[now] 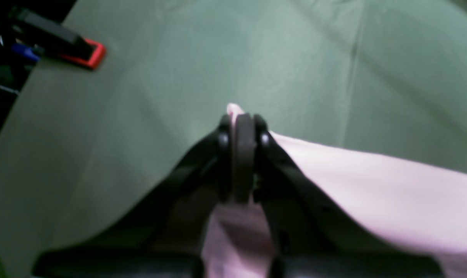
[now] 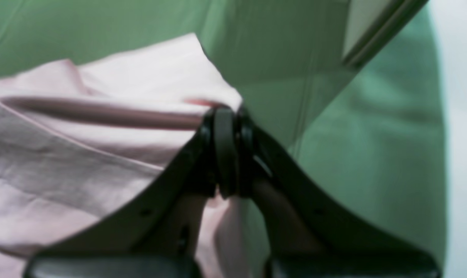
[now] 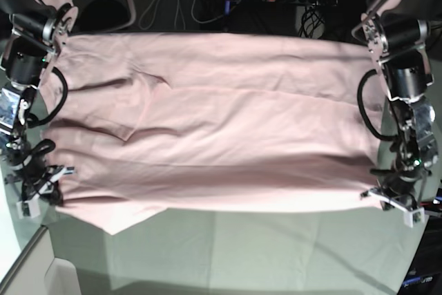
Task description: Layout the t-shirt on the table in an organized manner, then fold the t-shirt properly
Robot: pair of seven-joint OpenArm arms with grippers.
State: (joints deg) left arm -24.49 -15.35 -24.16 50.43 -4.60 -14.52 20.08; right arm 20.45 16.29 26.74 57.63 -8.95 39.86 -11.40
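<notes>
I have both grippers, left (image 1: pixel 243 116) and right (image 2: pixel 225 112), pinching the t-shirt (image 3: pixel 221 136) at opposite table (image 3: pixel 276 253) edges. Laying out, I judge; next needs an even stretch.

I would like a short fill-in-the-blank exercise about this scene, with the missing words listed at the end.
1. The t-shirt spread between the two arms is pale ____.
2. The fingers of the left gripper are ____ on an edge of the t-shirt.
3. The table is covered with a cloth of pale grey-____ colour.
4. In the left wrist view, a black clamp with a ____ tip sits at the table's edge.

Missing words: pink; shut; green; red
</notes>
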